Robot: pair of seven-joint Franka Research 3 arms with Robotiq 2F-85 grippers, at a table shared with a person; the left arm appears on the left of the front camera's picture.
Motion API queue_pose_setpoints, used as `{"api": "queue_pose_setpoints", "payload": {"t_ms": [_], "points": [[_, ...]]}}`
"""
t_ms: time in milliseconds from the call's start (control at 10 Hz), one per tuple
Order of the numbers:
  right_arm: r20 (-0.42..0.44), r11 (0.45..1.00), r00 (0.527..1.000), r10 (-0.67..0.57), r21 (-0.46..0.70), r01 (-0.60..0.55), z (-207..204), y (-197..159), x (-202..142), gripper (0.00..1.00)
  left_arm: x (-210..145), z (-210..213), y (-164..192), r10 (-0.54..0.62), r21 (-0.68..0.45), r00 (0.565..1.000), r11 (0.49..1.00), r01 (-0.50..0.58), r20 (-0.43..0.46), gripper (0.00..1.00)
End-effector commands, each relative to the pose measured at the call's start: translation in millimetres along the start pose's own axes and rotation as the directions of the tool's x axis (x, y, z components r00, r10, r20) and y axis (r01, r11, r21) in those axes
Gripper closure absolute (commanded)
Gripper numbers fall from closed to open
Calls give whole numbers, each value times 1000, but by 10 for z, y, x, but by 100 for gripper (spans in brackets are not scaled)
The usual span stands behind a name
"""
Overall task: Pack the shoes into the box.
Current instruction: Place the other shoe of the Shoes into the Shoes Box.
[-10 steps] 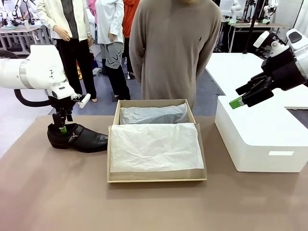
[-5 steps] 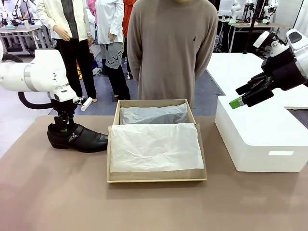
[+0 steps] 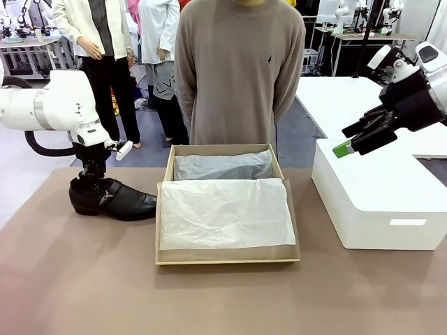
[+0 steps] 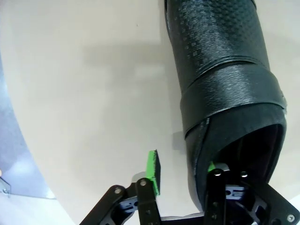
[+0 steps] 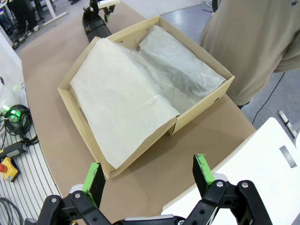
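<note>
While straddling shoe [image 4: 220, 70], gripper [image 4: 182, 164] (left) gapes

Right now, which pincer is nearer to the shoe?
Left. The left pincer straddles the shoe at its heel wall; the right pincer hangs over the white box, far off.

The shoe [image 3: 115, 199] is glossy black leather. Close up, its upper has a fine embossed dot grain, the strap [image 4: 229, 93] is smoother, and the buckle [image 3: 106, 198] is bright metal. The box [image 3: 227, 259] is matt tan cardboard, lined with crinkled white tissue paper [image 3: 223, 213]. The desk [image 3: 209, 300] is smooth, matt brown. The white block [image 3: 377, 202] looks smooth and matt.
</note>
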State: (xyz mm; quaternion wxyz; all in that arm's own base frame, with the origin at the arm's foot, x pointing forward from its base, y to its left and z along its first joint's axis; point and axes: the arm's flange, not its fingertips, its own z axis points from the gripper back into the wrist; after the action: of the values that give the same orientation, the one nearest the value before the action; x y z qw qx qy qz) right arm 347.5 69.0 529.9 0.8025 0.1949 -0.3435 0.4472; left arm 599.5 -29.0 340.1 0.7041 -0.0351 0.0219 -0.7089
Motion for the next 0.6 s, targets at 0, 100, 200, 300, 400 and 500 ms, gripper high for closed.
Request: {"api": "queue_pose_setpoints", "payload": {"t_ms": [0, 100, 200, 300, 400, 500], "points": [[22, 1000, 1000, 17, 16, -18, -12, -32, -2, 0, -38, 38, 10, -31, -6, 999, 1000, 31, 19, 100], [22, 1000, 1000, 17, 16, -18, -12, -32, -2, 0, -39, 39, 7, -32, -4, 999, 999, 32, 18, 100], [22, 1000, 1000, 17, 16, -18, -12, -32, -2, 0, -35, 37, 5, -30, -3, 999, 1000, 30, 10, 100], [22, 1000, 1000, 17, 16, -18, -12, -32, -2, 0, -32, 39, -1, -31, -1, 1000, 1000, 31, 6, 100], [22, 1000, 1000, 17, 16, -18, -12, -32, -2, 0, -28, 50, -5, -30, 1, 1000, 1000, 30, 1, 100], [22, 1000, 1000, 17, 16, -18, -12, -32, -2, 0, -32, 70, -16, -28, 10, 1000, 1000, 28, -14, 100]]}}
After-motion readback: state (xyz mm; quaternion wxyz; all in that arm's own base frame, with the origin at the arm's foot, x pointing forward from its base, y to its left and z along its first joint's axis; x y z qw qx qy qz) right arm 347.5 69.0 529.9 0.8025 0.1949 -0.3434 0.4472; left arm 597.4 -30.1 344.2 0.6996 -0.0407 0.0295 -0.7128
